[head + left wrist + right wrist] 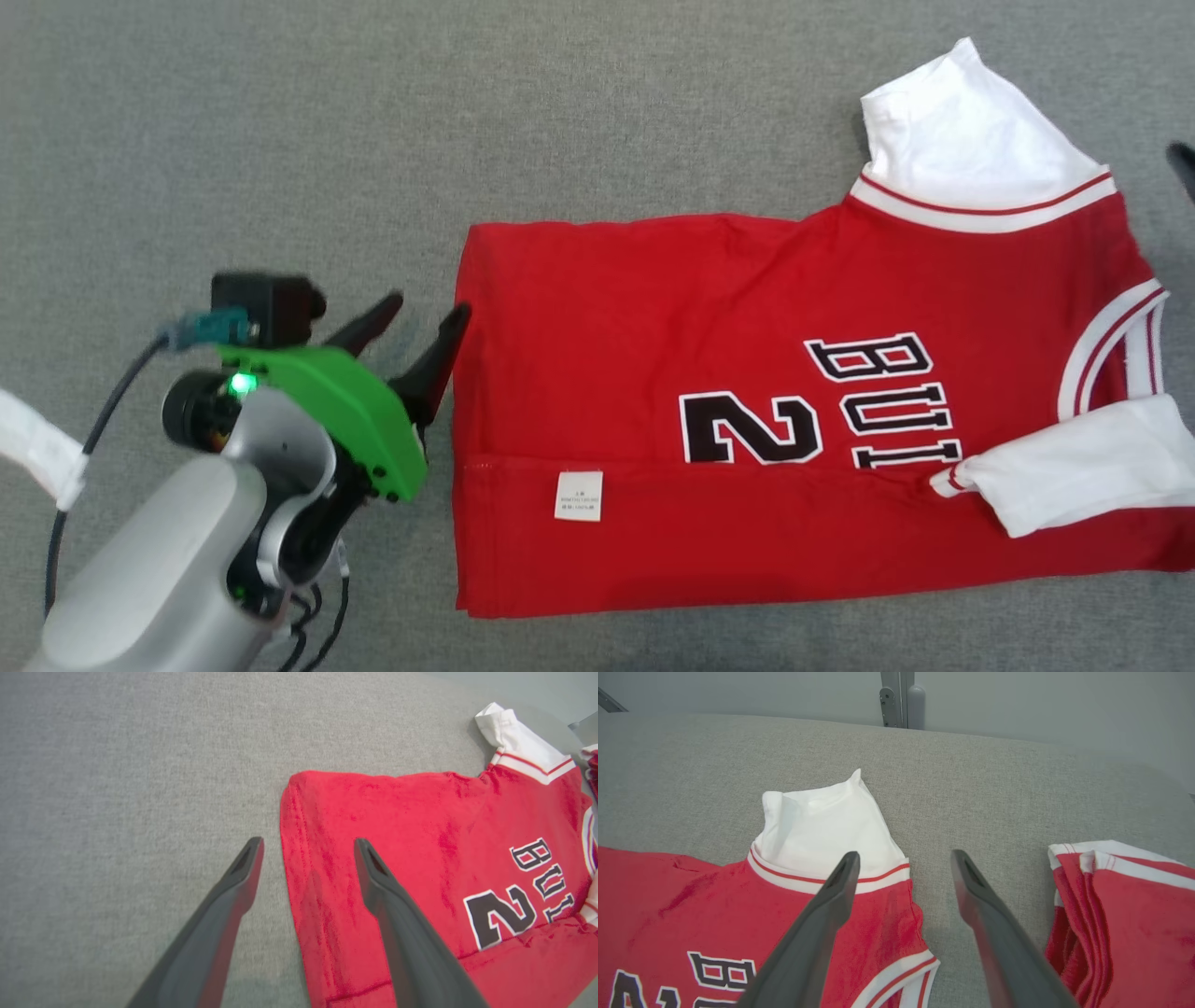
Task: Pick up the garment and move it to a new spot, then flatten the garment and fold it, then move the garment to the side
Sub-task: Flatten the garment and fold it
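Beside the hem of the shirt (747,420), with left gripper (429,306) spread empty, right gripper (904,855) spread at its neck end: pinch all layers squarely, lift evenly.

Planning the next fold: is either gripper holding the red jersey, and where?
Nothing is held: left gripper and right gripper stand open at the red cloth jersey.
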Controlling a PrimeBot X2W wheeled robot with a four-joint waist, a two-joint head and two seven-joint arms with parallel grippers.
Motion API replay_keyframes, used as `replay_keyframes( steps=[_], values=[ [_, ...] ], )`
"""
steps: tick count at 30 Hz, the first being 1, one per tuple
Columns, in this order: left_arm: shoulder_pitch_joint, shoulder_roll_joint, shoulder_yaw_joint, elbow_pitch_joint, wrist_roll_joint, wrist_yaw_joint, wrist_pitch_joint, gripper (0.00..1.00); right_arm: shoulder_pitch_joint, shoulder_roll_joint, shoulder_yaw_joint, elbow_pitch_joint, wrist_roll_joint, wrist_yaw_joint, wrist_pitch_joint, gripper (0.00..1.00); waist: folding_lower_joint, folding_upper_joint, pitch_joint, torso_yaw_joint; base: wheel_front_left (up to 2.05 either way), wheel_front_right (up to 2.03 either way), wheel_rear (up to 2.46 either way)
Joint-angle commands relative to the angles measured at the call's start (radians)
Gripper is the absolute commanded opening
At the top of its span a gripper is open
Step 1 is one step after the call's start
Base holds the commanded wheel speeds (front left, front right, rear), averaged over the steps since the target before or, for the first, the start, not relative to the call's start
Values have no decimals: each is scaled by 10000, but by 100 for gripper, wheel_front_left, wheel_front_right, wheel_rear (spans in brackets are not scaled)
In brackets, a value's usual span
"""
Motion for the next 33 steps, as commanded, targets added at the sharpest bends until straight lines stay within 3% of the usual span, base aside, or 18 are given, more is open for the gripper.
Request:
replay_keyframes(
  steps=[1,9,23,24,25,26,28,33],
  values=[
    [-655,-220,-86,343,111,-157,153,100,-730,81,288,310,-272,-5,26,100,-1,0,1308,493,0,0,0],
    [-3019,-1264,-714,2125,590,-1097,599,100,-3747,315,1924,2498,-1500,-5,-60,100,-1,0,2190,961,0,0,0],
    [-3373,-1739,-1203,2859,452,-1710,812,100,-4178,296,2930,4067,-1083,-5,-394,100,-1,0,2109,837,0,0,0],
    [-3367,-1784,-1232,2883,414,-1762,802,100,-4185,292,3012,4077,-984,-3,-425,84,-1,0,2098,822,0,0,0],
    [-3353,-1863,-1187,2907,345,-1784,720,42,-4206,306,3076,4076,-886,-3,-511,16,-1,0,2089,807,0,0,0],
    [-3340,-1914,-1170,2933,302,-1842,705,0,-4229,327,3124,4088,-777,-3,-594,0,-1,0,2078,792,0,0,0],
    [-3339,-1934,-1235,3000,280,-1995,703,0,-4345,304,3155,4085,-722,-5,-992,0,-1,0,2029,764,0,0,0],
    [-3574,-1775,-849,3367,475,-1859,122,0,-4674,116,3151,4461,-1124,-8,-2599,0,-1,0,1783,650,0,0,0]
  ],
)
